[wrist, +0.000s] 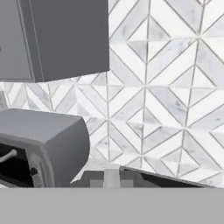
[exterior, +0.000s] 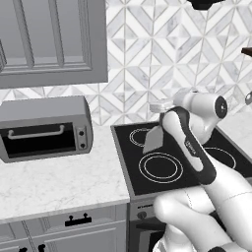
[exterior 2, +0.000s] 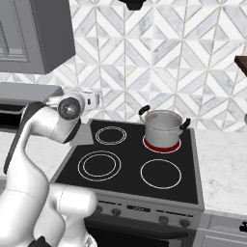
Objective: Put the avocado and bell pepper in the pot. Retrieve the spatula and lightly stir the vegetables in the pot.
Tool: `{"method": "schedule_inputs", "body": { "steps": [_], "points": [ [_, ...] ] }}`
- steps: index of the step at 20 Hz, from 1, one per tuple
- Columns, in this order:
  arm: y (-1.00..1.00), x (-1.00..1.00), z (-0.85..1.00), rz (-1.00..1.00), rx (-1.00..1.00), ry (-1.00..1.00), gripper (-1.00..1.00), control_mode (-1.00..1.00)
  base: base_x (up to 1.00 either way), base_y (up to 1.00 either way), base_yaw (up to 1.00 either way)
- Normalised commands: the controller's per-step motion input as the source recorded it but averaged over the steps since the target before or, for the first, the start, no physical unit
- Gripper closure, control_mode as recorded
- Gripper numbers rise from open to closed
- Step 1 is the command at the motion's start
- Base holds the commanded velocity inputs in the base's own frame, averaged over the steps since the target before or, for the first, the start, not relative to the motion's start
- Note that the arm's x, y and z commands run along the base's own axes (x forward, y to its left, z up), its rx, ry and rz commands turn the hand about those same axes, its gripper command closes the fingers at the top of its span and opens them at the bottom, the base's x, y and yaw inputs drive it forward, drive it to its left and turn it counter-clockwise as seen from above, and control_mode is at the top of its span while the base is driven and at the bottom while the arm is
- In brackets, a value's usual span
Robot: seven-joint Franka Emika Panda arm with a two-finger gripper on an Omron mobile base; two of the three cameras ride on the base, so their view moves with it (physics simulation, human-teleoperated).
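Observation:
My gripper point(exterior: 156, 107) is raised over the back left of the stove and is shut on the spatula point(exterior: 154, 139). The spatula's pale grey blade hangs below the hand, above the rear left ring. From the right base view the blade point(exterior 2: 83, 135) peeks out behind my arm, with the gripper point(exterior 2: 95, 100) above it. In the hand view the spatula's handle point(wrist: 111, 177) rises at the bottom centre. The steel pot point(exterior 2: 163, 126) with two black handles stands on the glowing red rear right ring, well to the gripper's right. The avocado and the bell pepper are out of view.
A grey toaster oven point(exterior: 44, 129) sits on the marble counter point(exterior: 59, 182) left of the black stove point(exterior 2: 135, 164). Grey wall cabinets point(exterior: 49, 39) hang above it. A tiled wall is close behind. A brown shelf edge point(exterior 2: 241, 62) juts in at the far right.

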Motion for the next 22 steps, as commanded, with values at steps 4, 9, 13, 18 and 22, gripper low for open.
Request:
{"method": "schedule_inputs", "body": {
  "steps": [4, 9, 13, 18, 22],
  "points": [
    [-0.13, 0.08, 0.0, -0.04, 0.03, 0.02, 1.0, 1.0, 0.06, -0.49, -0.08],
    [0.0, 0.0, 0.0, 0.0, 0.0, 0.0, 1.0, 1.0, 0.11, -0.97, -0.11],
    [0.0, 0.0, 0.0, 0.0, 0.0, 0.0, 1.0, 1.0, 0.21, -0.91, -0.05],
    [0.0, 0.0, 0.0, 0.0, 0.0, 0.0, 1.0, 1.0, 0.62, -0.51, 0.0],
    [0.0, 0.0, 0.0, 0.0, 0.0, 0.0, 1.0, 1.0, 0.99, -0.01, 0.0]
  ]
}}
